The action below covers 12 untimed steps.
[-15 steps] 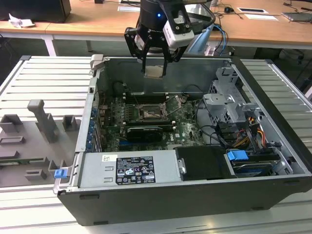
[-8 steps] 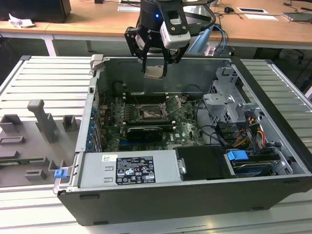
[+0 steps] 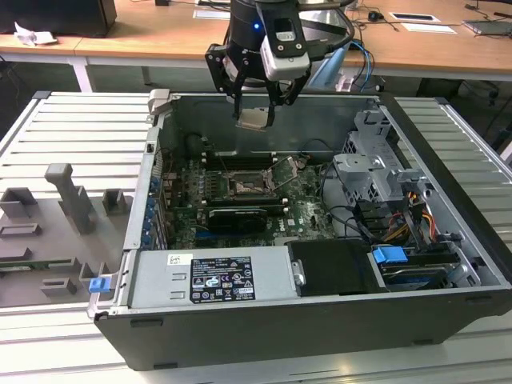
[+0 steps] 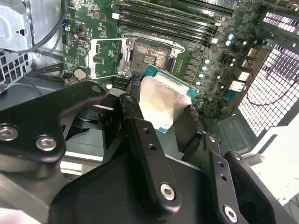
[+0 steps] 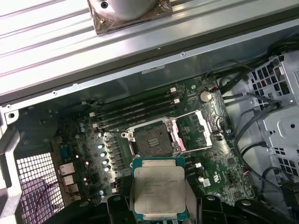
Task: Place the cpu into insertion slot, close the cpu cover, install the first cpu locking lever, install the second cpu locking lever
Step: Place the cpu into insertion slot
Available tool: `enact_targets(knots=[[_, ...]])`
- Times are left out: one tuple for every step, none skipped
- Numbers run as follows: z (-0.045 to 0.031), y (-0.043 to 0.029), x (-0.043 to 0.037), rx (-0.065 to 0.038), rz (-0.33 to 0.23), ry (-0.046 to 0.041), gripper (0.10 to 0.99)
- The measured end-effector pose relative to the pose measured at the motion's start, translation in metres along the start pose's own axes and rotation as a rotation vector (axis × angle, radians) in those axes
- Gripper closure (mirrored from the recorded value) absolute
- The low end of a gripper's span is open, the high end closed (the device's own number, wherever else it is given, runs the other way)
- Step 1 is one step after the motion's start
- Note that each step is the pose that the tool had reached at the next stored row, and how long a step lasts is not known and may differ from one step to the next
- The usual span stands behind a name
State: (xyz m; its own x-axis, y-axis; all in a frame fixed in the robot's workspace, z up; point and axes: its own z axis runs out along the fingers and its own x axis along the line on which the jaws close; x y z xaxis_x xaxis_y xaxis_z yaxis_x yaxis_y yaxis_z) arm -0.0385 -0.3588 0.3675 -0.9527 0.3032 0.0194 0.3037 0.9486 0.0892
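Grey-topped cpu (image 5: 158, 189), gripped at opposite edges by black fingers (image 4: 145, 144), hangs well above the insertion slot (image 5: 150, 140) (open air between).

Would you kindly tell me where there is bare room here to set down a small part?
The ribbed table lies bare beside the case, past the grey fixtures on the exterior view's left; the power-supply box has a flat top. Crowded: the board around the insertion slot, and the cabled drive cage.
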Motion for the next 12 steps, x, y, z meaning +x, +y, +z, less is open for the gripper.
enact_targets(knots=[[0.0001,0.0,0.0,0.0,0.013,-0.0012,0.557],[0.0002,0.0,0.0,0.0,0.022,-0.002,0.557],[0.0002,0.0,0.0,-0.001,0.027,-0.0024,0.557],[0.0003,0.0,0.0,-0.001,0.035,-0.0032,0.557],[0.0003,0.0,0.0,-0.001,0.041,-0.0037,0.557],[0.0004,0.0,0.0,-0.001,0.048,-0.0043,0.557],[0.0004,0.0,0.0,-0.001,0.053,-0.0048,0.557],[0.0004,0.0,0.0,-0.001,0.058,-0.0053,0.557],[0.0005,0.0,0.0,-0.001,0.064,-0.0058,0.557],[0.0006,-0.0001,0.0,-0.002,0.079,-0.0072,0.557],[0.0007,-0.0001,0.0,-0.002,0.1,-0.009,0.557],[0.0007,-0.0001,-0.0001,-0.002,0.11,-0.0099,0.557]])
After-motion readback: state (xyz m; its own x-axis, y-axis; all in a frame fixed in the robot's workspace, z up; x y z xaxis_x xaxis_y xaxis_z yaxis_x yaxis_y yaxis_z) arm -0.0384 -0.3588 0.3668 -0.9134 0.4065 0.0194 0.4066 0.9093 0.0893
